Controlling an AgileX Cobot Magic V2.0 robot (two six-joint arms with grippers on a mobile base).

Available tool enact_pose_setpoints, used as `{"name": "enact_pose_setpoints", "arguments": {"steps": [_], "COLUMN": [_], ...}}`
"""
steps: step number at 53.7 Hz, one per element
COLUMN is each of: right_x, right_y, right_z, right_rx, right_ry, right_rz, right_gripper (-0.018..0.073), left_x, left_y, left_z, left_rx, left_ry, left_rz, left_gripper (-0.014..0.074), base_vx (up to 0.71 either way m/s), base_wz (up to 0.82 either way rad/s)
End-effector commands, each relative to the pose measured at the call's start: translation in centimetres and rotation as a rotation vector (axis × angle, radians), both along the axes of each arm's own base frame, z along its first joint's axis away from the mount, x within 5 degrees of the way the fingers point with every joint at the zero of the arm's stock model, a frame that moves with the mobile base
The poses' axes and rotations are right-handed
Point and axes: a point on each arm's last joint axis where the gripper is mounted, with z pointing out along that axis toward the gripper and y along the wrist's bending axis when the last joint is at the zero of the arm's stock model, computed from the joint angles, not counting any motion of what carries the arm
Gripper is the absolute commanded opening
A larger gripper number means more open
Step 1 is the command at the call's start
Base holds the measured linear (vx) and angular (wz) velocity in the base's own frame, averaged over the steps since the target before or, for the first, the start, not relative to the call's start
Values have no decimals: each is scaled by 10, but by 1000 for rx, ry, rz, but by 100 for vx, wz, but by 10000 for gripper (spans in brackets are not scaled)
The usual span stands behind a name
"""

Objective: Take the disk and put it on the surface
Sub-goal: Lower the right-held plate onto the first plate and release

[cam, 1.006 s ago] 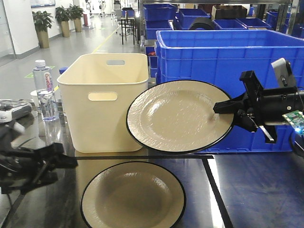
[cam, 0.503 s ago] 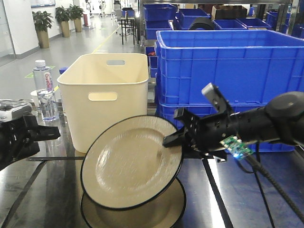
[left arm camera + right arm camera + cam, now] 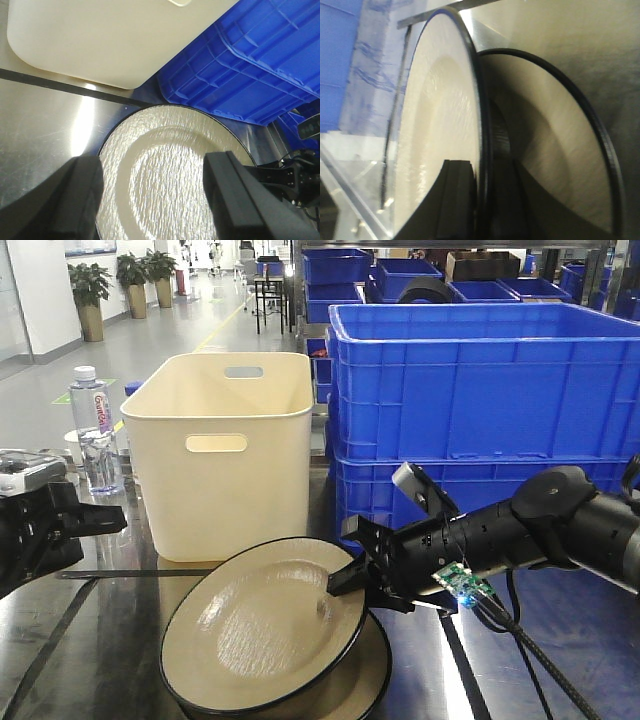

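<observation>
The disk (image 3: 262,635) is a cream plate with a black rim, and my right gripper (image 3: 345,585) is shut on its right edge. It hangs tilted, its low left side close to the dark glossy surface (image 3: 100,665), over a second, similar plate (image 3: 372,680) lying flat. In the right wrist view the held disk (image 3: 440,125) stands edge-on between my gripper (image 3: 482,200) fingers, with the flat plate (image 3: 555,150) behind. My left gripper (image 3: 110,520) waits at the left; its wrist view shows it open (image 3: 150,200) above the disk (image 3: 170,175).
A cream plastic bin (image 3: 225,450) stands behind the plates, and stacked blue crates (image 3: 480,390) fill the back right. A water bottle (image 3: 92,430) is at the far left. Black tape lines (image 3: 120,573) cross the tabletop. A cable (image 3: 530,665) trails from the right arm.
My right gripper has carried the disk down and to the left, from mid-air by the blue crate to low over the flat plate. The left arm rose early on, then held still.
</observation>
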Motion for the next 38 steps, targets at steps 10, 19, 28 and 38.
{"name": "enact_pose_setpoints", "arguments": {"steps": [10,19,28,38], "right_x": [-3,-5,-11,-25], "right_y": [-9,-14,-23,-39], "right_z": [27,27,40,70], "right_rx": [-136,-226,-342,-395], "right_ry": [-189,-241,-331,-428], "right_rz": [42,86,114,85], "right_gripper": [407,503,517,511], "left_x": [-7,-7,-7,-7], "left_y": [-1,-1,-1,-1], "left_z": [22,22,22,22], "left_rx": [-48,-48,-48,-44], "left_ry": [-67,-67,-66,-66], "left_rz": [10,10,8,7], "left_gripper": [540,540,540,534], "base_vx": [0,0,0,0], "base_wz": [0,0,0,0]}}
